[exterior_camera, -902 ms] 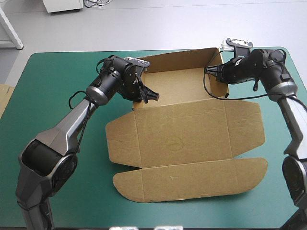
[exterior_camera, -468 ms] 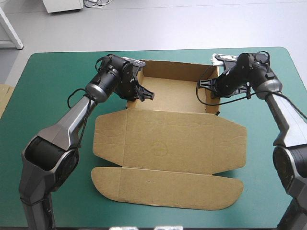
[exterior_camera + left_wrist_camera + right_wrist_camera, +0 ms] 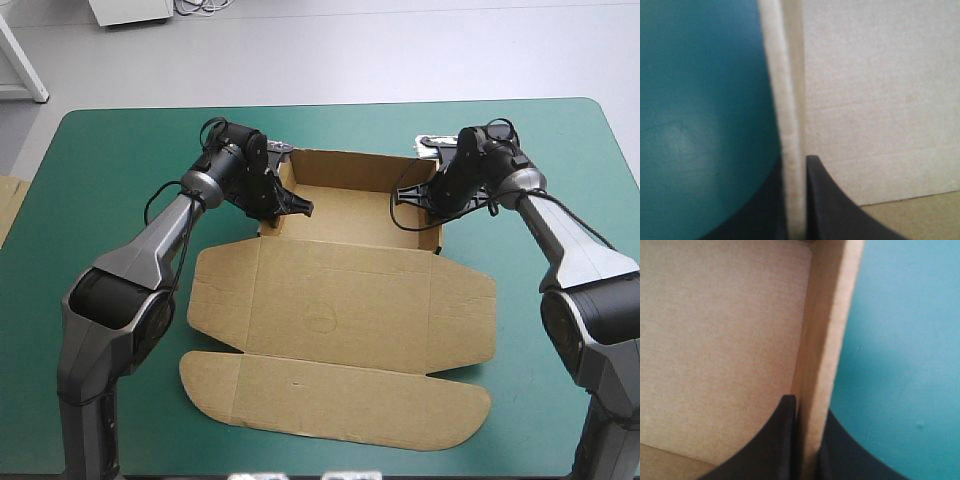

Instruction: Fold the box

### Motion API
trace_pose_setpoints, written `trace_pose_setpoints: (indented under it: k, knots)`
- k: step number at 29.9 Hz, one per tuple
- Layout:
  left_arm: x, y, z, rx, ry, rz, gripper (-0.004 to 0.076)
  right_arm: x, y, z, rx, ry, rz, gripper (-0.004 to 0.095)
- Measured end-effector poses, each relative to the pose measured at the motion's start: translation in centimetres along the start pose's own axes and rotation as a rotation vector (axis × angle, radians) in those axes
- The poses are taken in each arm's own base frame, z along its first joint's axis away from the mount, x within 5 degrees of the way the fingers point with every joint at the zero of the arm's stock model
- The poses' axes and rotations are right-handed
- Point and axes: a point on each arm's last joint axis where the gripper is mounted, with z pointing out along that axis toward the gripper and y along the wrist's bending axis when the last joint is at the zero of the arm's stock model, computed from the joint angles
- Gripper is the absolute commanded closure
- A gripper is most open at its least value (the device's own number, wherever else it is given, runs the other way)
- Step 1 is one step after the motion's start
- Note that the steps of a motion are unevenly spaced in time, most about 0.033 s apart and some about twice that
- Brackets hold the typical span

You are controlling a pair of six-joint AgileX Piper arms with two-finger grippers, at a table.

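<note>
The brown box (image 3: 340, 290) lies mid-table as an open tray with raised walls at the far side and its lid flat toward the near edge. My left gripper (image 3: 283, 207) is shut on the tray's left side wall (image 3: 790, 150), one black finger on each face. On the opposite side my right gripper (image 3: 425, 205) is shut on the right side wall (image 3: 820, 380). Inside each wall the wrist views show the tray's brown floor (image 3: 715, 340), and outside it the teal-green cover (image 3: 700, 100).
Bare teal-green cover (image 3: 110, 150) surrounds the box on all sides. A strip of more brown board (image 3: 8, 200) shows at the table's left edge. The long rounded lid flap (image 3: 330, 395) reaches close to the near edge.
Both arms have lowered the box toward the table and a little leftward, holding its side walls. The tray has turned slightly and the lid has slid along with it.
</note>
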Motion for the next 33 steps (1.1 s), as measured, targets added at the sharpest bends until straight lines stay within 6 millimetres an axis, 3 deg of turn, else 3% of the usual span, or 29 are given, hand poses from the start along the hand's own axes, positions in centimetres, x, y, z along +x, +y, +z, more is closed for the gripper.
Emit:
trace_pose_setpoints:
  k: [13,23,33]
  knots:
    - [-0.2,0.0,0.8,-0.002,0.009,-0.015,0.0734,-0.2,0.7,0.1,0.048,-0.036,-0.024,0.0905]
    - [-1.9,0.0,1.2,0.004,-0.164,-0.06,0.0734,-1.0,0.7,-0.3,0.107,-0.137,-0.052,0.0906]
    - [-2.0,0.0,1.6,0.007,-0.168,-0.066,0.0734,-1.3,0.7,0.3,0.101,-0.132,-0.055,0.0907]
